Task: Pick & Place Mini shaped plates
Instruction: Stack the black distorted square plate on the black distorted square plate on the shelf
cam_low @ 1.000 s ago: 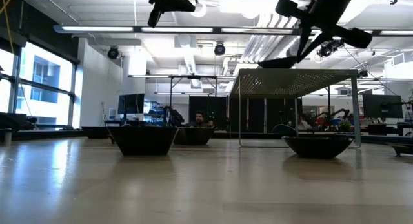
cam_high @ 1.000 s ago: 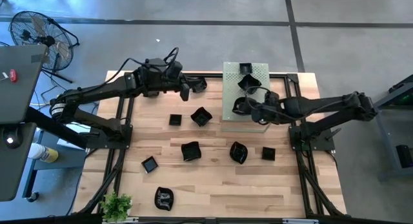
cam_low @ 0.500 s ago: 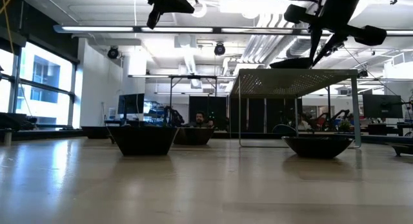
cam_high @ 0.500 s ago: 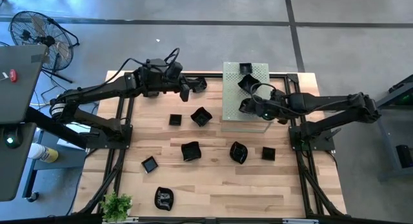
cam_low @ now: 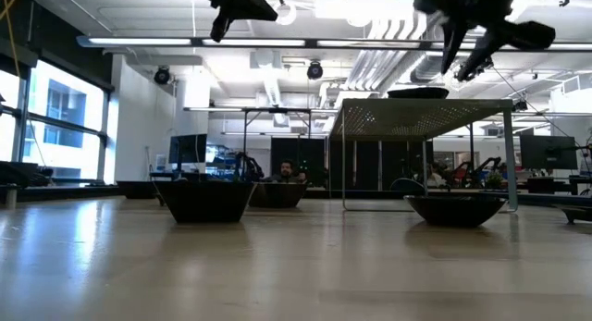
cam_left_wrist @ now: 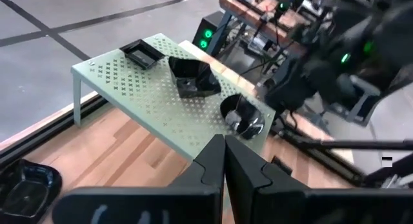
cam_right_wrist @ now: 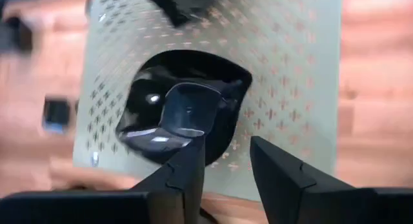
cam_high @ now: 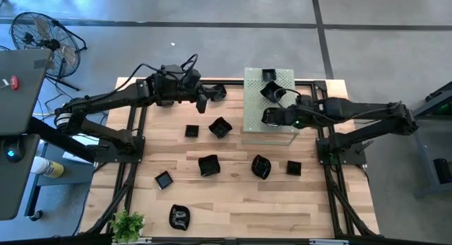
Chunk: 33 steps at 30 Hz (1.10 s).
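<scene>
While our right gripper [cam_right_wrist: 222, 161] hangs over the pale green perforated metal rack [cam_high: 255, 104], fingers parted and empty, the glossy black wavy-edged mini plate [cam_right_wrist: 184, 114] sits on that rack near its front edge, apparently released. We should lift straight clear. Left gripper [cam_left_wrist: 224, 161], closed and empty, waits beside the rack.

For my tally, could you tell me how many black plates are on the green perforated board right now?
3: a square plate at the far edge, an angular plate mid-board, and a round plate near the front by the right gripper. None appears hidden.
</scene>
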Motion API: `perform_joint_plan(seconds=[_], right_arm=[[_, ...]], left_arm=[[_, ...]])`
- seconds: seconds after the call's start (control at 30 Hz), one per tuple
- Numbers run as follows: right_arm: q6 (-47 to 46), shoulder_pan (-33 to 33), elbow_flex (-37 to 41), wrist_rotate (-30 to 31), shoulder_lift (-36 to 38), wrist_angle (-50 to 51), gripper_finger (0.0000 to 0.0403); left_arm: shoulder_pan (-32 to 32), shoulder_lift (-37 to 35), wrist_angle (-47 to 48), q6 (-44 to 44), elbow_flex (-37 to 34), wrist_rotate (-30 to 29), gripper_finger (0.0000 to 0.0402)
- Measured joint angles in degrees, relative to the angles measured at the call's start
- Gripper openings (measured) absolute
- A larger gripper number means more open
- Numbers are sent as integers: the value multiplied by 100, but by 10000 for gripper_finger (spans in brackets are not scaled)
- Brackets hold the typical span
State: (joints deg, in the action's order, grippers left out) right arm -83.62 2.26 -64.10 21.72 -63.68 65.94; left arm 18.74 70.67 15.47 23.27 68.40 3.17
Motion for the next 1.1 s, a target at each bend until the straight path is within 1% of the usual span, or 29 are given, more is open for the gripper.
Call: perform_joint_plan(seconds=[0.13, 0.23, 0.33, 0.37, 0.53, 0.6, 0.67, 0.8, 0.87, 0.93, 1.1], right_arm=[[1510, -60, -194, -189, 195, -190, 86], [2421, -219, -199, -372, 310, -687, 47], [3347, -496, -103, -406, 387, -1394, 10], [3647, -609, -38, -396, 407, -1679, 5], [4656, -986, 589, -343, 575, -3576, 14], [4842, -1068, 934, -345, 660, -4261, 10], [4823, -1105, 1257, -352, 715, -4602, 3], [4418, -1106, 1665, -469, 852, -4776, 6], [4327, -1106, 1748, -561, 920, -4771, 5], [4350, -1106, 1751, -589, 974, -4775, 2], [4595, -1106, 1667, -554, 1176, -4772, 3]], left_arm=[[0, 0, -119, -397, -112, 337, 5], [0, -11, -248, -554, -367, 690, 5], [-7, -48, -291, -728, -617, 700, 5], [-10, -66, -292, -786, -713, 702, 5], [-1, -199, -385, -951, -1157, 705, 5], [-2, -308, -571, -953, -1370, 703, 5], [-2, -441, -695, -950, -1645, 700, 5], [0, -645, -800, -671, -2176, 679, 5], [0, -692, -784, -458, -2408, 557, 5], [0, -690, -626, -155, -2549, 439, 5], [1, -613, 151, 396, -2559, 88, 5]])
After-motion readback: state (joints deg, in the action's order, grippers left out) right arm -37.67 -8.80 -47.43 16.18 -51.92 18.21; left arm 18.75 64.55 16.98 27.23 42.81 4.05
